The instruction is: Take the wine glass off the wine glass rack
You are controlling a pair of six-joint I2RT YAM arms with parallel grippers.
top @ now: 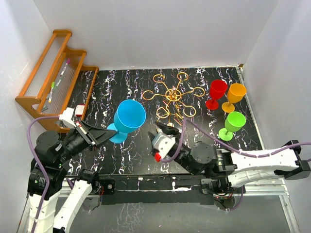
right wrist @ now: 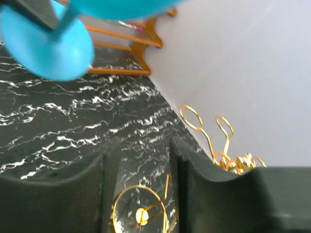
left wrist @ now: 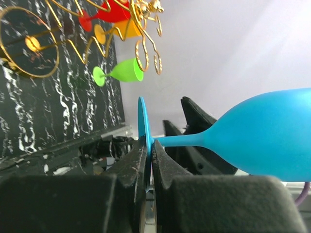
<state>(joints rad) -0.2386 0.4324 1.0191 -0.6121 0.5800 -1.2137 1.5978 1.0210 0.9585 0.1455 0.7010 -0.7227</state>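
The gold wire wine glass rack [top: 172, 94] stands at the back middle of the black marble mat, with no glass hanging on its ring arms. My left gripper [top: 108, 134] is shut on the round foot of a blue wine glass [top: 129, 116] and holds it in the air to the left of the rack. In the left wrist view the jaws [left wrist: 149, 145] pinch the thin blue foot [left wrist: 141, 119], and the bowl [left wrist: 265, 141] points right. My right gripper [top: 164, 128] is open and empty in front of the rack; in its wrist view [right wrist: 143, 145] the rack's base ring [right wrist: 141, 216] shows between the fingers.
Red [top: 217, 91], orange [top: 236, 94] and green [top: 234, 123] wine glasses stand on the mat at the right. An orange-brown wooden stepped shelf [top: 53, 73] with pens leans at the back left. White walls close in the mat on three sides.
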